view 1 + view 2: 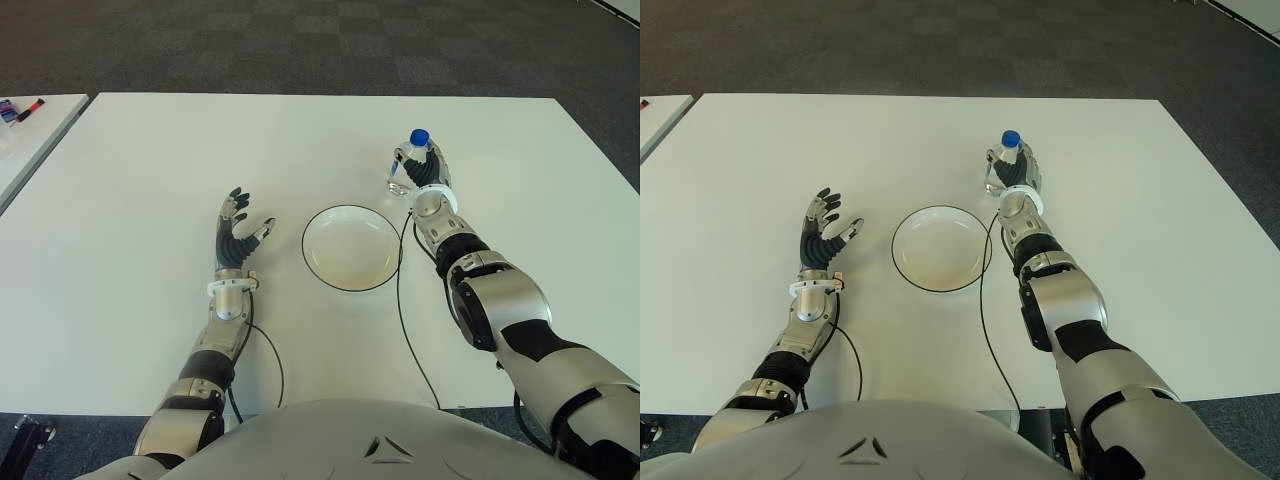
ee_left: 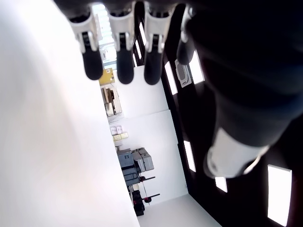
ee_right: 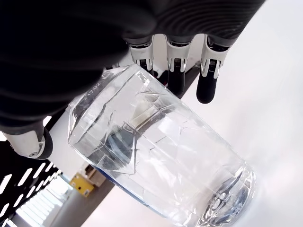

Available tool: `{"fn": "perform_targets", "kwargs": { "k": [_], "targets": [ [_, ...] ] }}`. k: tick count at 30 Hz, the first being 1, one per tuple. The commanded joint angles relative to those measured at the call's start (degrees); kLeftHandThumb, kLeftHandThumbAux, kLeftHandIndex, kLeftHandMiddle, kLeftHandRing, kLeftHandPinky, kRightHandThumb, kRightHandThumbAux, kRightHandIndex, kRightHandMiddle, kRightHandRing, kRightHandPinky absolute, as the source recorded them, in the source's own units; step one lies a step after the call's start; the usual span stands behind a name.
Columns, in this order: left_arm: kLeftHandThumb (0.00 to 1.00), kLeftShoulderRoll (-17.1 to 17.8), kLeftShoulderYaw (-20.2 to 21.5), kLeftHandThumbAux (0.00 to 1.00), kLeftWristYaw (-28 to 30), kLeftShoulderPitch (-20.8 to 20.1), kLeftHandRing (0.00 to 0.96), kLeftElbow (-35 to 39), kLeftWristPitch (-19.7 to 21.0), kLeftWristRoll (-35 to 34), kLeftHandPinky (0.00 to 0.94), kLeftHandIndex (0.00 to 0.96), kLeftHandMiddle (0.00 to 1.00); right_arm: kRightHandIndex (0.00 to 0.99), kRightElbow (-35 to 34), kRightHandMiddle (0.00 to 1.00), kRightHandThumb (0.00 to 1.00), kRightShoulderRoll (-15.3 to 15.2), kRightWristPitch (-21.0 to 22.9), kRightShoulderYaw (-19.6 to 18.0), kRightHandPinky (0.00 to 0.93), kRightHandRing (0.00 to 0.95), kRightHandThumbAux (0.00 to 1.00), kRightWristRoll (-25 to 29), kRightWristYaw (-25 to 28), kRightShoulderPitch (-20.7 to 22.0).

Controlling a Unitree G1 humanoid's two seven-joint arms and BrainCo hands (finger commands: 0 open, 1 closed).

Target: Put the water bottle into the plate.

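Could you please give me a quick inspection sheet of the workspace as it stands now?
Surface: white table, mostly bare.
Job's things: water bottle, blue cap, upright beyond the plate's right edge; white plate with dark rim, holding nothing.
Clutter: nothing seen on this table.
Hands: right hand at the bottle, fingers around it, closure unclear; left hand open, left of the plate.
Cables: black cable along the right arm; another by the left forearm.
Surroundings: dark carpet; second table at far left with small items.
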State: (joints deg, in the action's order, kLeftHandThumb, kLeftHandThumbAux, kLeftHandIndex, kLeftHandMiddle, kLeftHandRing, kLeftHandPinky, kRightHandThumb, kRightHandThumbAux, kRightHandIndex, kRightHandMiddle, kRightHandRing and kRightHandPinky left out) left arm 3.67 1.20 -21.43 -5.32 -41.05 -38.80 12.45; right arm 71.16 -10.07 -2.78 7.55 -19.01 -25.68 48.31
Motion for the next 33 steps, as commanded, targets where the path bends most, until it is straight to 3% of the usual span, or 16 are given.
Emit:
{"fn": "perform_targets", "kwargs": {
  "k": [1, 18, 22, 33],
  "targets": [
    [0.161, 0.2, -0.1, 0.758, -0.5, 1.2, 0.188, -1.4, 0.4, 0.6, 0.209, 0.126, 0.189, 0.0, 0.6, 0.001, 0.403, 0.0, 0.9, 0.0, 0.181, 0.087, 0.395, 0.1, 0.7, 0.5],
    [0.179, -0.1, 0.3, 0.774, 0.0, 0.9, 0.191, -2.2, -0.8, -0.4, 0.213, 0.129, 0.192, 0.001, 1.0, 0.043, 0.363, -0.4, -1.9, -0.2, 0.19, 0.102, 0.442, 0.1, -0.9, -0.6],
    [0.183, -0.1, 0.2, 0.78, 0.0, 0.7, 0.191, -2.5, -0.9, -0.4, 0.215, 0.126, 0.191, 0.064, 1.2, 0.117, 0.378, -0.4, -3.1, -0.5, 0.259, 0.163, 0.473, 0.2, -2.2, -1.0],
    [0.198, -0.2, 0.3, 0.793, -0.1, 0.7, 0.192, -2.4, -1.0, -0.5, 0.227, 0.116, 0.188, 0.262, 1.5, 0.254, 0.491, 0.6, -6.4, -3.4, 0.334, 0.272, 0.528, 2.7, -4.6, -1.8]
  ]
}}
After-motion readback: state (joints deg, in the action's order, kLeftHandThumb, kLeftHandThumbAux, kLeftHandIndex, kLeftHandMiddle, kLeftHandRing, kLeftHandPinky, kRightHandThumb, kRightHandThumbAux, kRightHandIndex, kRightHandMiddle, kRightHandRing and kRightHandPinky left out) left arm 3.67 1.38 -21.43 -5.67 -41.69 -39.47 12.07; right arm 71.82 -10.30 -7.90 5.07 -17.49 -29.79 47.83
